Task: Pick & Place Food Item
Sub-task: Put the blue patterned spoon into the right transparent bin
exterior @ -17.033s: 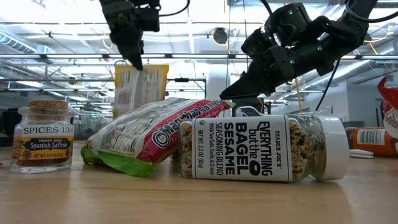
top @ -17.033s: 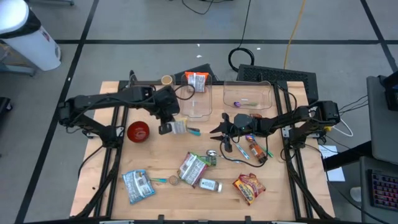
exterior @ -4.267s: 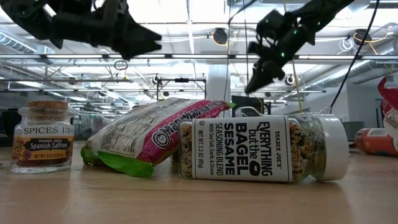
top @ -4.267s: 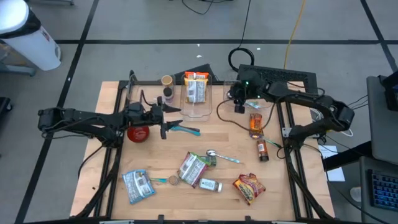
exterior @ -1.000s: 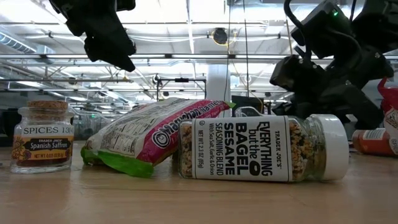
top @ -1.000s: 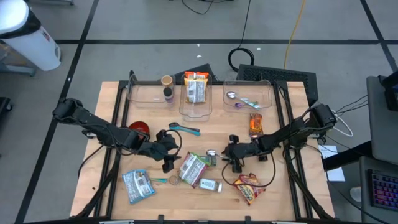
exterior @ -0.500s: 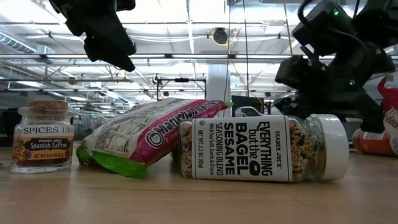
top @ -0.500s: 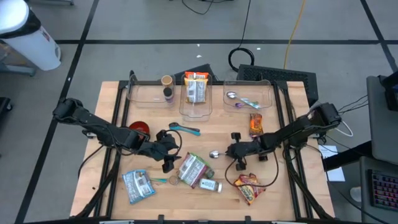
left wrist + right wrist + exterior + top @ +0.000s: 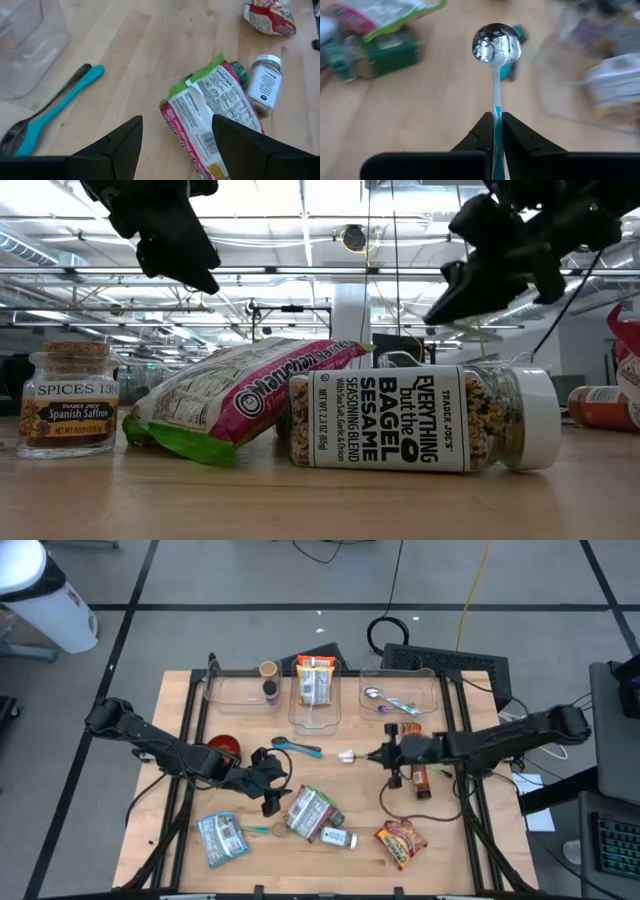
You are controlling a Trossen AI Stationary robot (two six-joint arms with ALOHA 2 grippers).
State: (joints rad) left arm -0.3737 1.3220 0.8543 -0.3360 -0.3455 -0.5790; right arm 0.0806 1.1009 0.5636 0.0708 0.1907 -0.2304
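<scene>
Two fingers of my right gripper (image 9: 494,131) are pinching the teal-handled spoon (image 9: 349,756) by its handle, holding it clear above mid-table. I'm keeping it tilted, bowl down, aiming for the right-hand clear bin (image 9: 432,707). My left gripper (image 9: 175,131) is hovering half open, empty, over the green-and-pink snack bag (image 9: 210,120).

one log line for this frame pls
right tool: shut on spoon, lifted over table centre | left tool: open, above noodle packet | seasoning jar: lying on table

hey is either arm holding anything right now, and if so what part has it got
The right gripper holds a spoon by its handle, bowl pointing away from the fingers. The left gripper is open above the pink snack bag, holding nothing.
</scene>
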